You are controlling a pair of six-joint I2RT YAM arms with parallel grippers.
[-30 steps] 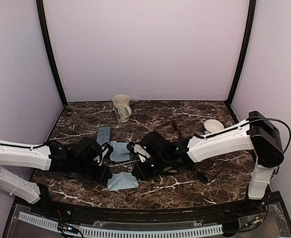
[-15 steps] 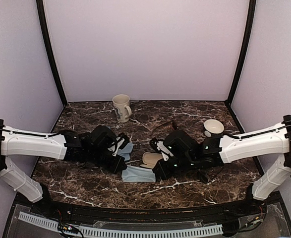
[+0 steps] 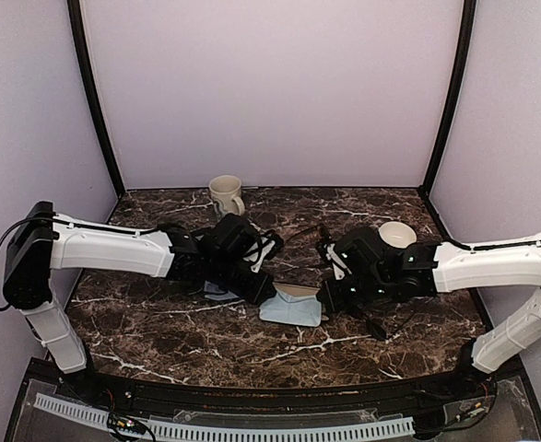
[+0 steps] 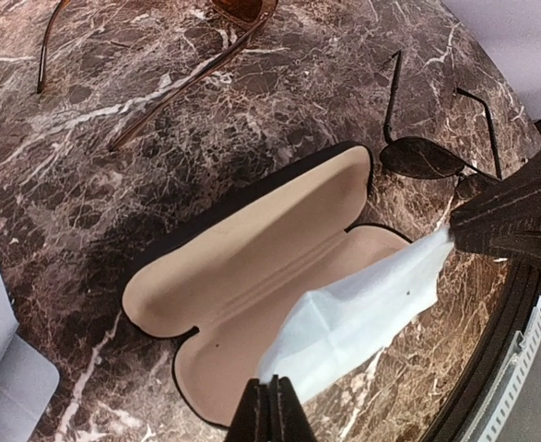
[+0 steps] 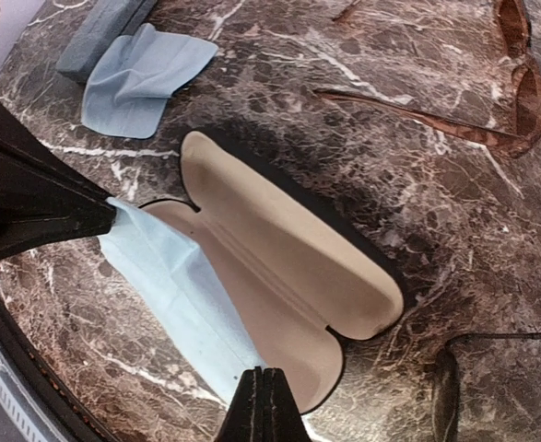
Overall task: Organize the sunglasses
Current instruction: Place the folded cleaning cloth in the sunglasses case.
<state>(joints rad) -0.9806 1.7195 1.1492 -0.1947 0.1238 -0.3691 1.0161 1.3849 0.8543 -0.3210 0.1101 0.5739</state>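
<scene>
The left gripper (image 4: 270, 414) is pinching, with its jaws fully closed, one corner of a light blue soft cleaning cloth (image 4: 362, 313). The right gripper (image 5: 263, 410) is clamping the opposite corner just as tightly. Between the two, the cloth is hanging as a loose sheet over an open black oblong glasses case with a tan lining (image 4: 252, 267). It is draping across the lower half of the case while the raised lid is showing bare.

The case is lying on the dark veined marble table (image 4: 67, 212), in the gap between the two arms. The black thin-framed sunglasses (image 4: 422, 158) are sitting on the table just beside one end of the case, on the right gripper's side, with their temples unfolded. The brownish thin-framed sunglasses (image 5: 528, 97) are resting on the table farther back, apart from the case, also unfolded. Neither pair is lying inside the case.

Off toward the left arm's side, a second light blue cloth (image 5: 146, 74) is lying crumpled against a grey-blue rectangular case (image 5: 104, 28).
</scene>
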